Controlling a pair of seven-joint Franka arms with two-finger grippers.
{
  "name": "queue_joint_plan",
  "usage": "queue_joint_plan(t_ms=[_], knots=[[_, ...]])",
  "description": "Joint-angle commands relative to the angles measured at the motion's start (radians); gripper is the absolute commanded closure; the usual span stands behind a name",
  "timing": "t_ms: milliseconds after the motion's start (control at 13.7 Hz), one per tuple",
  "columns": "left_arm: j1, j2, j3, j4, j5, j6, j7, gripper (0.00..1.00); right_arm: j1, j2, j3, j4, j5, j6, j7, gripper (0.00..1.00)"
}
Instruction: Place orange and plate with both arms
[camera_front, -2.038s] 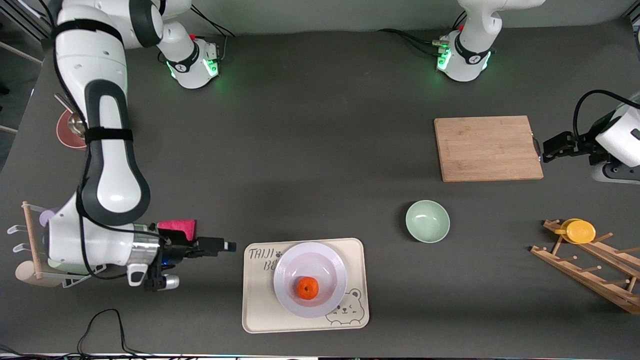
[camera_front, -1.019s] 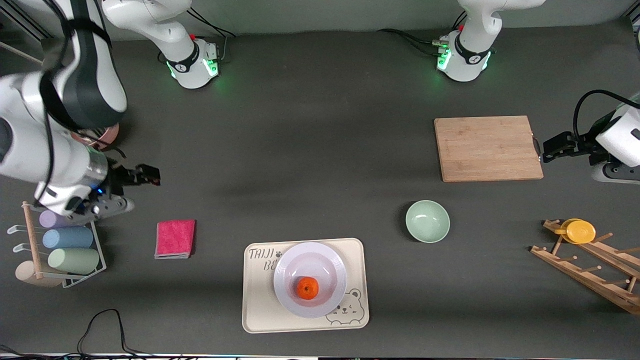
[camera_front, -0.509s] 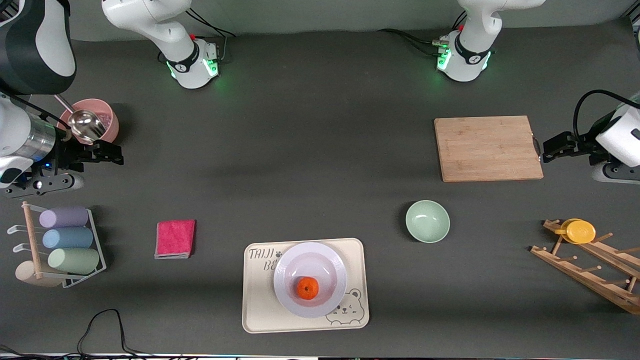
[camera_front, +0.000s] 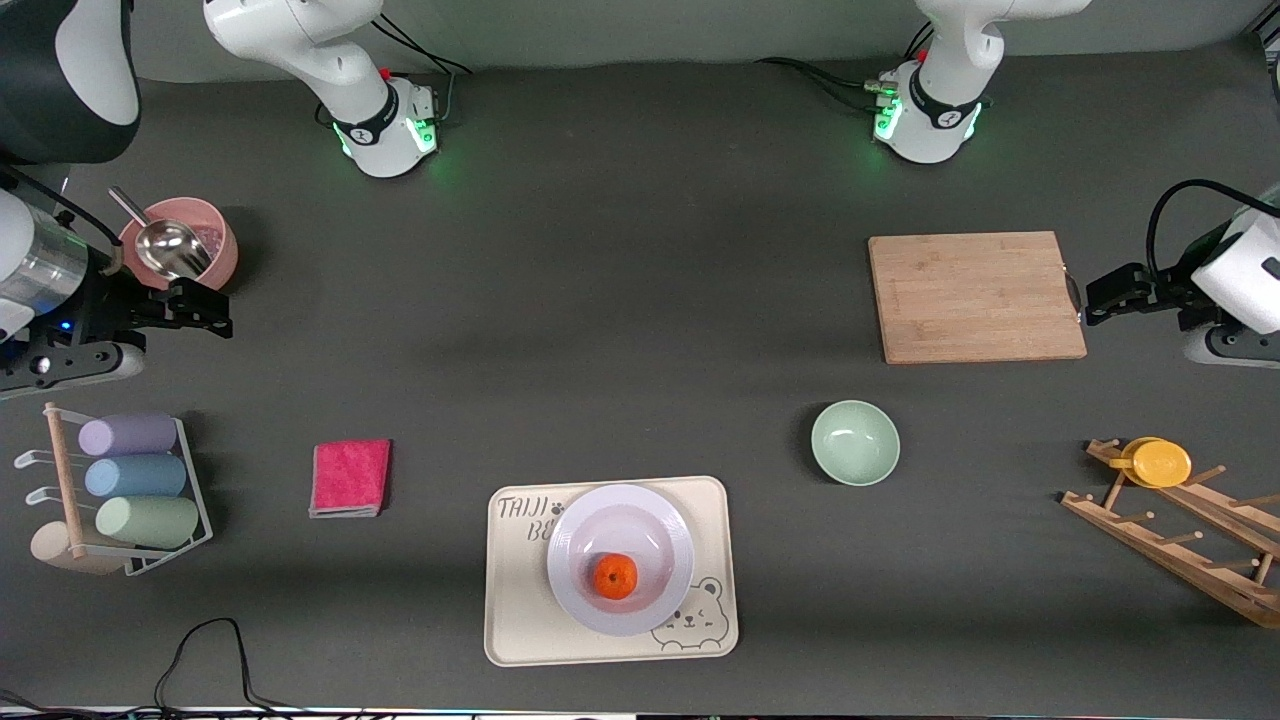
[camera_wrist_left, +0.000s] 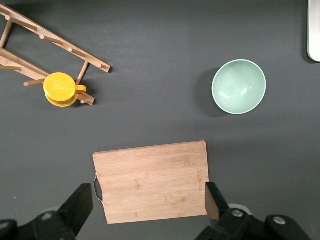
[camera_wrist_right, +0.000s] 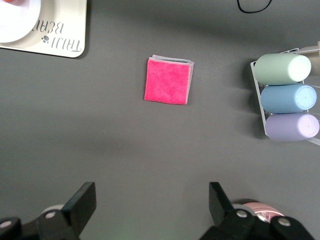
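The orange (camera_front: 615, 577) lies in the white plate (camera_front: 622, 497), toward the plate's nearer side. The plate rests on a beige bear tray (camera_front: 520, 625) near the table's front edge. My right gripper (camera_front: 205, 305) hangs open and empty at the right arm's end of the table, beside a pink cup, well away from the tray. In the right wrist view its fingers (camera_wrist_right: 82, 202) frame bare table, with the plate's edge (camera_wrist_right: 15, 25) in a corner. My left gripper (camera_front: 1100, 295) waits open by the handle end of a wooden board (camera_wrist_left: 152, 180).
A pale-green bowl (camera_front: 855, 442) sits between board and tray. A wooden peg rack with a yellow cup (camera_front: 1160, 462) stands at the left arm's end. A pink cloth (camera_front: 350, 477), a wire rack of pastel cylinders (camera_front: 130, 480) and a pink cup with a metal scoop (camera_front: 180, 245) are at the right arm's end.
My right arm has swung from beside the tray, over the pink cloth, back to the right arm's end near the pink cup. The left arm, orange and plate have not moved.
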Motion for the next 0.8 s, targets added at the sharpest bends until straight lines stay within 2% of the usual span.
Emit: queue_joint_plan(t_ms=[0, 146, 291, 509, 728], knots=[[0.005, 0.003, -0.002, 0.015, -0.009, 0.001, 0.017, 0.0, -0.036, 0.02, 0.011, 0.03, 0.009, -0.078, 0.026, 0.0], [0.005, 0.003, -0.002, 0.015, -0.01, 0.001, 0.017, 0.0, -0.127, 0.003, 0.096, -0.002, 0.018, -0.09, 0.031, 0.0], [0.005, 0.003, -0.002, 0.015, -0.01, 0.001, 0.017, 0.0, -0.188, -0.033, 0.144, -0.041, 0.07, -0.083, 0.018, 0.0], [0.005, 0.003, -0.002, 0.015, -0.01, 0.001, 0.017, 0.0, -0.256, -0.174, 0.224, -0.214, 0.077, 0.034, 0.018, 0.0], [0.006, 0.002, -0.002, 0.015, -0.01, -0.001, 0.017, 0.0, -0.255, -0.272, 0.235, -0.358, 0.077, 0.135, 0.017, 0.0]])
